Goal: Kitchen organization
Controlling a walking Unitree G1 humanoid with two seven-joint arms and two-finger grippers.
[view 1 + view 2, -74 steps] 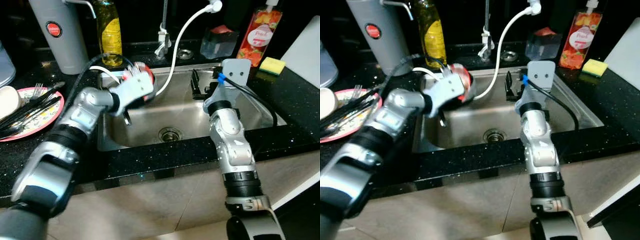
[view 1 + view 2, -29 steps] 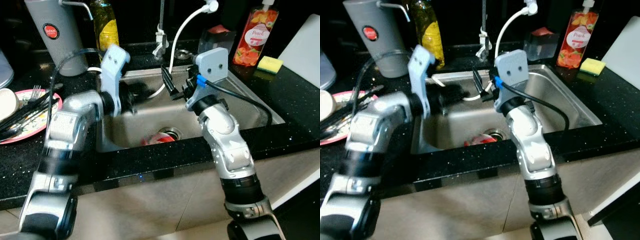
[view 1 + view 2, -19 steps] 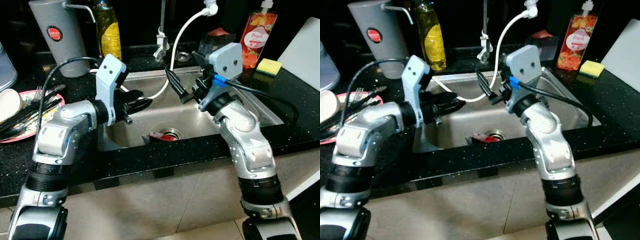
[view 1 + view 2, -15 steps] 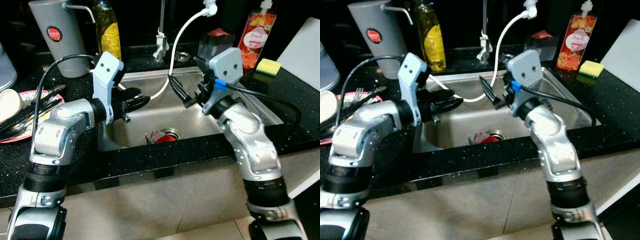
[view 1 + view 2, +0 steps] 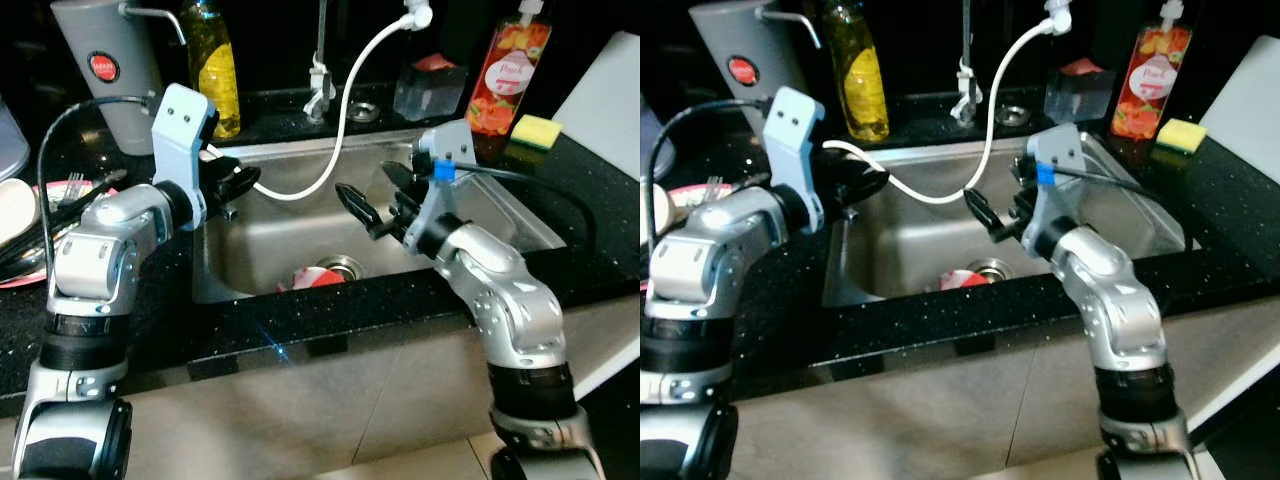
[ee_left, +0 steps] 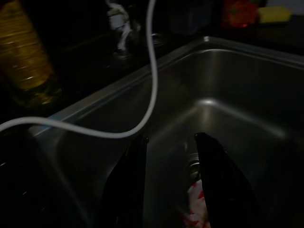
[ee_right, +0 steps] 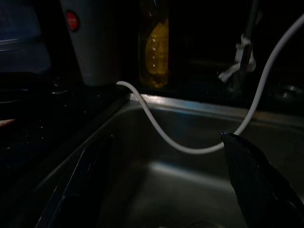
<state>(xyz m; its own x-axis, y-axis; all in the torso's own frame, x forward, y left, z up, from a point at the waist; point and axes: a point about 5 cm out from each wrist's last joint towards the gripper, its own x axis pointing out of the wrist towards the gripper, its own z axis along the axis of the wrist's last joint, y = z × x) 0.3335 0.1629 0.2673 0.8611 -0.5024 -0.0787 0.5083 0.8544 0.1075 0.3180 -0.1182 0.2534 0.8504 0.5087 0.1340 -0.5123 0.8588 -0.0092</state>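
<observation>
- Now the left claw [image 5: 240, 180] stood over the sink's left rim with its fingers a little apart and nothing between them; 2.5 s earlier it had been wrapped round a red-and-white object at that same edge, so the object had been let go in the meantime.
- The right claw [image 5: 372, 212] hung above the middle of the basin, its two black fingers spread and empty. It had swung from the back right corner toward the centre over the last couple of seconds.
- The red-and-white object [image 5: 312, 277], the thing being tidied, lay on the sink floor right beside the drain [image 5: 341, 266]; the left wrist view caught it just below the fingertips [image 6: 216, 156]. What it was exactly I could not make out.
- A white hose [image 5: 340, 125] looped from the tap [image 5: 319, 75] down across the back of the sink [image 5: 520, 215], near the left claw but not visibly touching it.
- On the bench [image 5: 590, 170] behind stood a yellow oil bottle [image 5: 212, 60], a grey jug [image 5: 105, 70], a red soap bottle [image 5: 508, 65] and a yellow sponge [image 5: 537, 130]; a pink plate [image 5: 40, 255] of cutlery sat well to the left.
- As a judgement: the drop into the sink looked finished, and with both claws free the next item, likely from that plate, seemed the natural thing to fetch.
</observation>
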